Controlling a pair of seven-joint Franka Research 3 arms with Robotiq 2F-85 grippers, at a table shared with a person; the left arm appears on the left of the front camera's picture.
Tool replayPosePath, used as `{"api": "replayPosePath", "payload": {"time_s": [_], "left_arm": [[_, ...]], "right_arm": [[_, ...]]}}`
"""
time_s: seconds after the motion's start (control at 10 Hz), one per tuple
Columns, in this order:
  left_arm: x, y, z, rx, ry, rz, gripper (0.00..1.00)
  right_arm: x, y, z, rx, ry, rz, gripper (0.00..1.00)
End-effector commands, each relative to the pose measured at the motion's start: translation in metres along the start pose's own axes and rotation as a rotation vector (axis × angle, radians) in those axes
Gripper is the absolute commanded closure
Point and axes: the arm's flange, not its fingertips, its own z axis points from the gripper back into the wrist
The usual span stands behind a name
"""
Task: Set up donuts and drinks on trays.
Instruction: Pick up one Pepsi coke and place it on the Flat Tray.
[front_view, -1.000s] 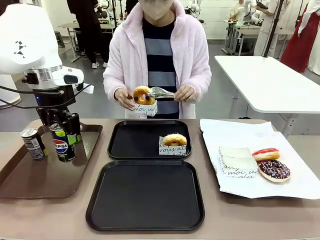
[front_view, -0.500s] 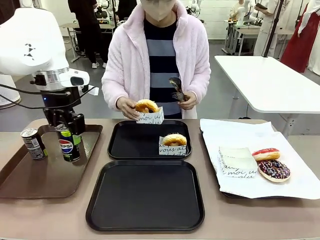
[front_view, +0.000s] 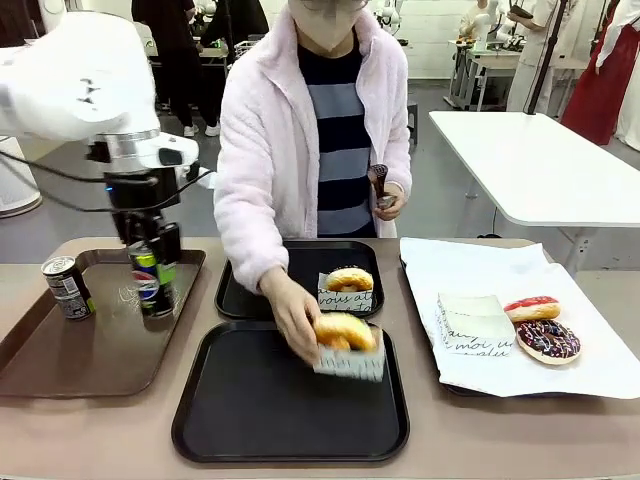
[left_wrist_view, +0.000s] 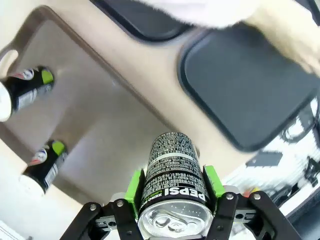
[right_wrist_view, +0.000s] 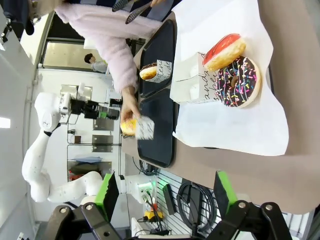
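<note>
Beige table (front_view: 80, 440): the left gripper (front_view: 150, 262) clasps one black Pepsi can (left_wrist_view: 172, 160) upright, silver top up, over the brown tray (front_view: 90, 350); two other cans (left_wrist_view: 30, 87) stand there. The right gripper (right_wrist_view: 165, 192) gapes empty. Two black trays (front_view: 260, 420), four donuts (front_view: 349, 279): one glazed on the far tray, one in the person's hand (front_view: 295, 315) over the near tray, two iced on white paper (front_view: 520, 385)

Matt black plastic trays (front_view: 260, 400), glossy metal can (left_wrist_view: 172, 170), fluffy cloth sleeve (front_view: 245, 190).

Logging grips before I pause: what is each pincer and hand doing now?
Left pincer: shut on a Pepsi can.
Right pincer: open, empty.
Person's near hand: holding a donut.
Person's other hand: holding tongs.
</note>
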Motion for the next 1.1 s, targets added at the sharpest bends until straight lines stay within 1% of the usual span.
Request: {"api": "replayPosePath", "payload": {"time_s": [0.0,0.1,0.2,0.4,0.5,0.6,0.8,0.9,1.0], "left_arm": [[-0.076,-0.01,0.007,0.015,-0.033,-0.116,0.41],[-0.083,-0.018,0.006,0.038,-0.034,-0.126,0.41],[-0.08,-0.024,0.006,0.054,-0.027,-0.137,0.41],[-0.065,-0.025,0.008,0.063,-0.019,-0.129,0.41],[-0.045,-0.018,0.011,0.08,-0.044,-0.07,0.41],[-0.02,-0.012,0.015,0.068,-0.081,-0.05,0.41],[0.034,0.0,0.023,0.11,-0.119,0.056,0.41],[0.064,0.004,0.026,0.106,-0.153,0.105,0.41],[0.089,0.006,0.02,0.106,-0.148,0.14,0.41]], "right_arm": [[0.001,-0.002,0.0,0.016,-0.007,0.013,0.0],[0.001,-0.002,0.0,0.016,-0.007,0.013,0.0],[0.001,-0.002,0.0,0.016,-0.007,0.013,0.0],[0.001,-0.002,0.0,0.016,-0.007,0.013,0.0],[0.001,-0.002,0.0,0.016,-0.007,0.013,0.0],[0.001,-0.002,0.0,0.016,-0.007,0.013,0.0],[0.001,-0.002,0.0,0.016,-0.007,0.013,0.0],[0.001,-0.002,0.0,0.016,-0.007,0.013,0.0],[0.001,-0.002,0.0,0.016,-0.007,0.013,0.0]]}}
